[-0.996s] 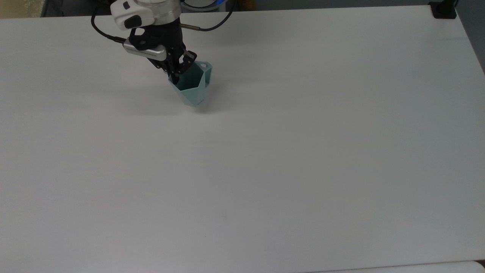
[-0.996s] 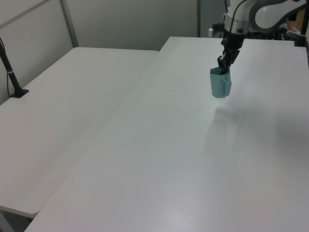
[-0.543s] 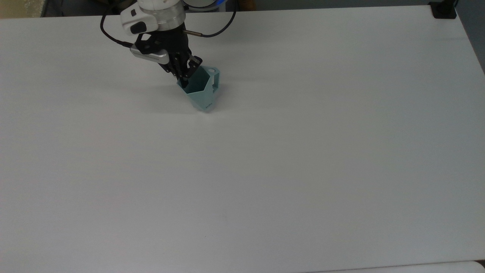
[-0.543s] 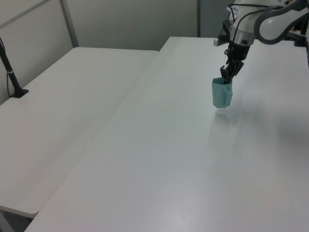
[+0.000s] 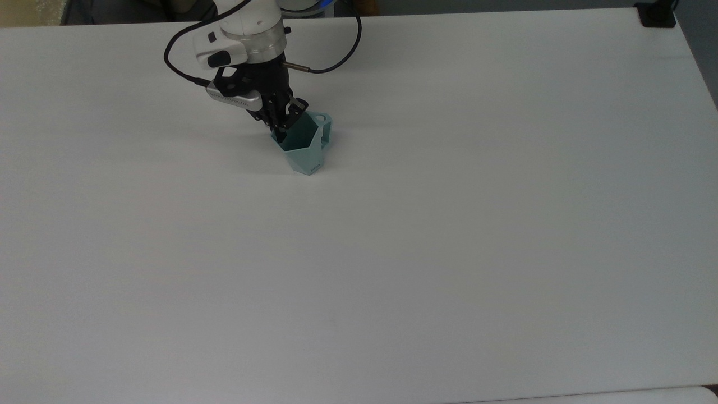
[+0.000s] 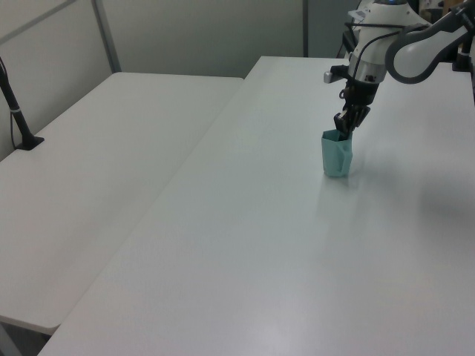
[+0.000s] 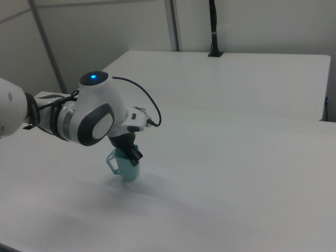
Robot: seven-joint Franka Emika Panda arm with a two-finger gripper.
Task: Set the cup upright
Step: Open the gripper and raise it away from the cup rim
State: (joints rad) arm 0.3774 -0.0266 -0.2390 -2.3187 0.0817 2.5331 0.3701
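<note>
The pale teal faceted cup [image 5: 305, 150] stands mouth-up on the white table [image 5: 392, 252], its small handle [image 5: 324, 120] toward the top view's upper right. It also shows in the left view as the cup [image 6: 336, 155] and in the right view as the cup [image 7: 126, 167]. My gripper [image 5: 283, 124] comes down from above and is shut on the cup's rim at the top view's left side, one finger inside the mouth and one outside. In the left view the gripper [image 6: 341, 129] sits right on the rim. The cup's base looks to rest on the table.
A second white table [image 6: 89, 178] lies alongside at the left view's left, with a black post [image 6: 18, 111] clamped to it. A black clamp [image 5: 656, 14] sits at the top view's upper right corner. A dark cable [image 5: 331, 53] loops from the arm.
The gripper carried the cup toward the top view's right and slightly down, lowering it to the table. The cup went from tilted to nearly upright.
</note>
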